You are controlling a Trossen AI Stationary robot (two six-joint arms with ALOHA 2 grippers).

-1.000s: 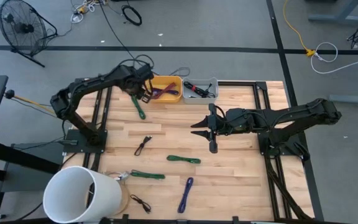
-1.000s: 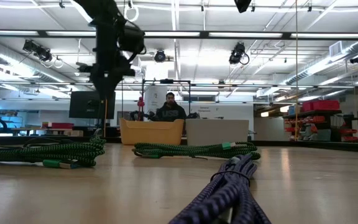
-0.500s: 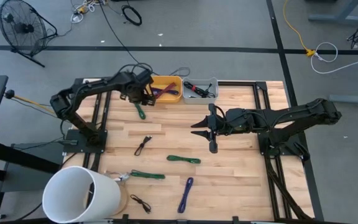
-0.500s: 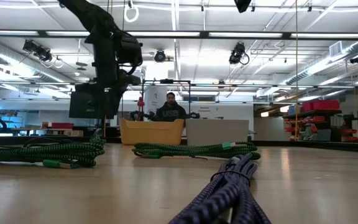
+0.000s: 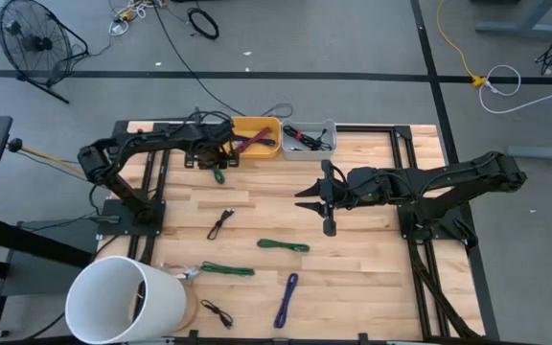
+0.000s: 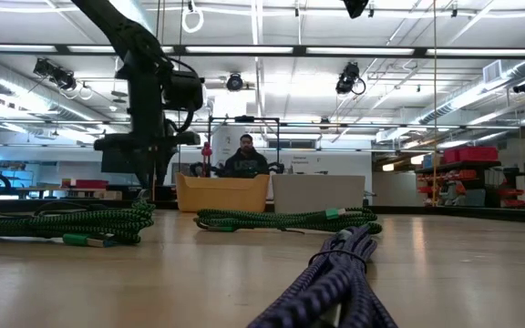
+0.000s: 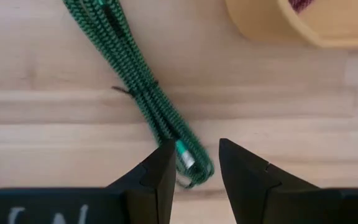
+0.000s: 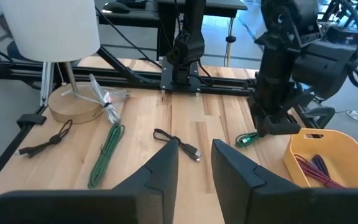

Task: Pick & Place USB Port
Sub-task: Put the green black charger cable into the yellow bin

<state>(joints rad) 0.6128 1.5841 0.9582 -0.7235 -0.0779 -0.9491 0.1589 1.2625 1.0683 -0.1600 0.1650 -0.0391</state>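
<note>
I read the job as partly done. On the table (image 5: 372, 240) the yellow bin (image 5: 257, 137) already holds a purple cable (image 5: 253, 144), and the grey bin (image 5: 310, 140) beside it holds red and black cables, while several bundles lie loose on the wood: a green one near the middle (image 5: 283, 246), another green one nearer the lamp (image 5: 226, 269), a purple one at the front (image 5: 287, 300) and two small black ones (image 5: 220, 223) (image 5: 217, 311).

The cable I am after now is the green bundle (image 7: 143, 87) lying on the table just beside the yellow bin, on the left arm's side. My left gripper (image 7: 195, 163) is low over it with its jaws open and straddling the bundle's looped end; nothing is gripped yet, so closing, lifting and the drop into a bin all remain.

My right gripper (image 5: 325, 195) waits over the middle of the table, jaws parted and empty.

In the high view the bundle's long axis runs roughly from the back edge toward the front, slightly slanted. Its pale connector tip (image 7: 185, 155) sits at the end between my jaws, pointing away from the bin.
</note>
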